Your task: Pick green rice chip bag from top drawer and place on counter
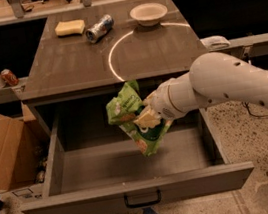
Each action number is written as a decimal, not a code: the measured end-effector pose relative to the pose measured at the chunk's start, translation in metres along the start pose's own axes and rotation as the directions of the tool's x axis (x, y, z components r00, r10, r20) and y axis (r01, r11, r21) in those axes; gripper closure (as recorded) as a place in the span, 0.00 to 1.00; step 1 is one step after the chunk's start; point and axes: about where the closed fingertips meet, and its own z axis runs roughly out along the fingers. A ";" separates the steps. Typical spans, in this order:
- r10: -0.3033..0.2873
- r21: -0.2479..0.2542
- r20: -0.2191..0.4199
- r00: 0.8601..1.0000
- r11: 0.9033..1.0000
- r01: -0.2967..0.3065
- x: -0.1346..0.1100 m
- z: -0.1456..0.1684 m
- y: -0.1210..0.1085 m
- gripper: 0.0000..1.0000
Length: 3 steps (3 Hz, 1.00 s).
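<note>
Gripper (150,120) clamped on green rice chip bag (125,106), above open top drawer (137,190), counter (74,65) edge just behind, bowl (148,13), can (100,28) beyond.

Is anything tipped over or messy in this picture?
Yes. A drink can lies on its side on the counter, between the yellow sponge and the white bowl. The green rice chip bag hangs crumpled in the gripper, above the open top drawer.

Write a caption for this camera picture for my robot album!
The gripper holds the green rice chip bag in the air above the open top drawer, in front of the counter.
</note>
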 end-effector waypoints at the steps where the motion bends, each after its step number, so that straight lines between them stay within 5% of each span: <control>1: -0.023 0.090 0.030 0.999 0.996 0.020 -0.004 -0.047 -0.010 1.00; 3: -0.027 0.130 0.066 0.997 0.991 0.019 -0.019 -0.053 -0.027 1.00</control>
